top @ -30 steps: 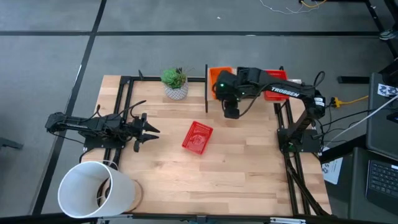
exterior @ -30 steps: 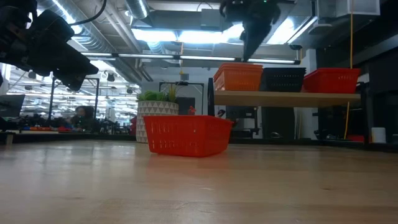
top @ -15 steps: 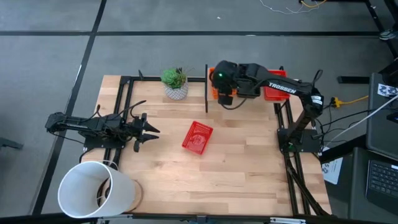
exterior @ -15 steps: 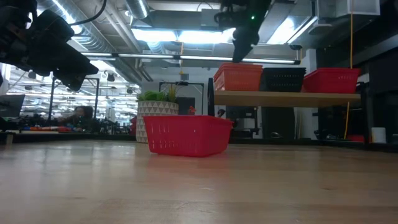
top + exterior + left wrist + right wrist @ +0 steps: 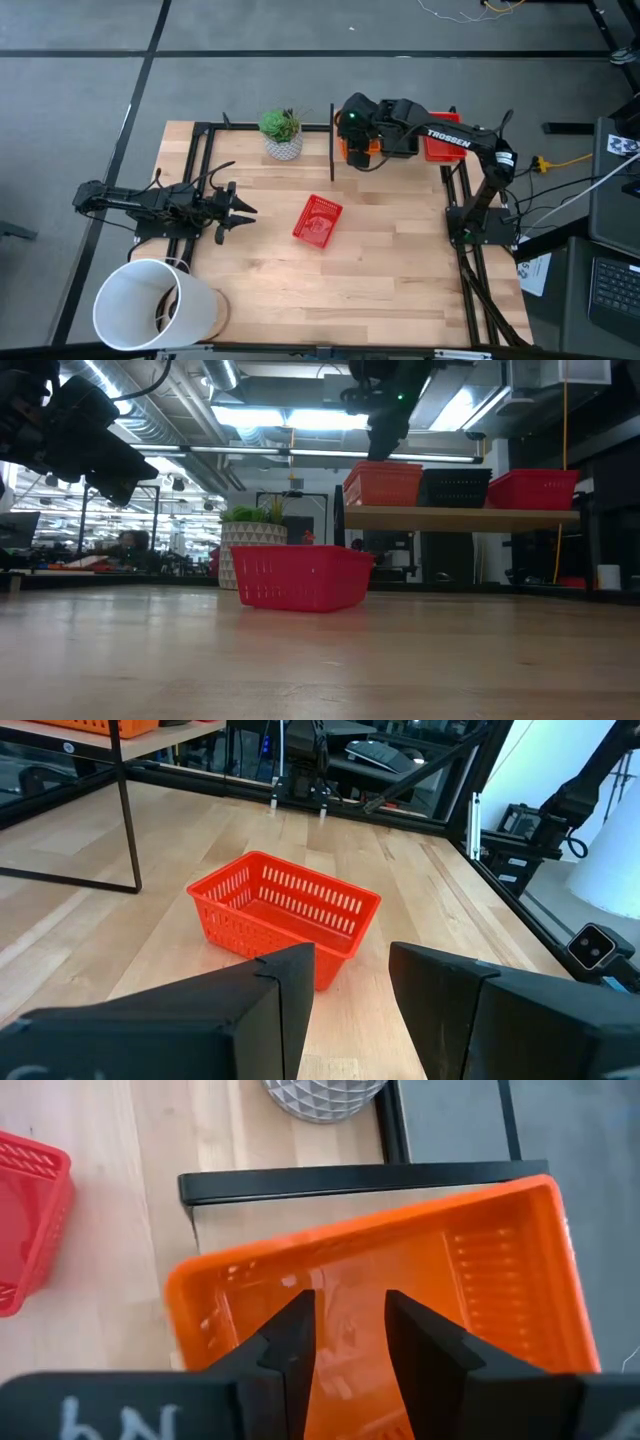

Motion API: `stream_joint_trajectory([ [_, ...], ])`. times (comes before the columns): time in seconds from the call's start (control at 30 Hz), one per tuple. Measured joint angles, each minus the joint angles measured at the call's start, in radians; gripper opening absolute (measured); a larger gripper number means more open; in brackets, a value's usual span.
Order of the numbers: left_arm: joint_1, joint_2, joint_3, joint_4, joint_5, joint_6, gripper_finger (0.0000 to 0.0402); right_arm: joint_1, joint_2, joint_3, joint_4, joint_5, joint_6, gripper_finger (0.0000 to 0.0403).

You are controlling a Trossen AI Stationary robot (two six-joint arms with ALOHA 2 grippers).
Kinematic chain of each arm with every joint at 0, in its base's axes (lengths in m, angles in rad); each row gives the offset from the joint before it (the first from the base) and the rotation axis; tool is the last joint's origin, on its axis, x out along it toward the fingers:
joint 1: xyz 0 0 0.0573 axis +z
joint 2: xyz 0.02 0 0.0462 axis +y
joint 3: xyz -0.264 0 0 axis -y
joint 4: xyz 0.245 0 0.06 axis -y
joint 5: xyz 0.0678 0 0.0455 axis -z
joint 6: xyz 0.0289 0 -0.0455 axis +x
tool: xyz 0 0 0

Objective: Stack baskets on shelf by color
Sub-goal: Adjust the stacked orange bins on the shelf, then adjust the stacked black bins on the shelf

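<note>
Red basket [image 5: 300, 577] on table; three baskets shelved.

1. The high view is evenly and softly lit; the wooden tabletop [image 5: 380, 260] reads pale, with only faint shadows beside the lone red basket [image 5: 317, 220].
2. The low view is backlit: ceiling light strips [image 5: 300, 415] blow out to white, and the arms overhead show as dark silhouettes.
3. In that view the near tabletop is blurred, while the shelf [image 5: 460, 516] beyond is sharp.
4. In the left wrist view the near fingers [image 5: 270, 1010] are soft and dark.
5. In the right wrist view the orange basket [image 5: 500, 1280] shows pale glare inside, and the near fingers [image 5: 290, 1345] are blurred.
</note>
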Motion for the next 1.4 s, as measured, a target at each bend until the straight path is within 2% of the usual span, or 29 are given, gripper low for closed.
stream_joint_trajectory([
  [0.4,0.0,0.0,0.0,0.0,0.0,0.0,0.0125,0.001,0.019,0.0,0.03,-0.004,0.011,0.0123],
  [0.57,0.0,0.0,0.0,0.0,0.0,0.0,0.0125,0.001,0.019,0.0,0.039,-0.078,0.078,0.0123],
  [0.73,0.0,0.0,0.0,0.0,0.0,0.0,0.0125,0.001,0.019,0.0,0.043,-0.071,0.112,0.0123],
  [1.07,0.0,0.0,0.0,0.0,0.0,0.0,0.0125,0.0,0.019,0.0,0.09,-0.014,0.21,0.0123],
  [1.27,0.0,0.0,0.0,0.0,0.0,0.0,0.0125,0.0,0.019,0.0,0.076,0.178,0.213,0.0123],
  [1.4,0.0,0.0,0.0,0.0,0.0,0.0,0.0125,0.0,0.018,0.039,-0.014,0.202,0.21,0.0123],
])
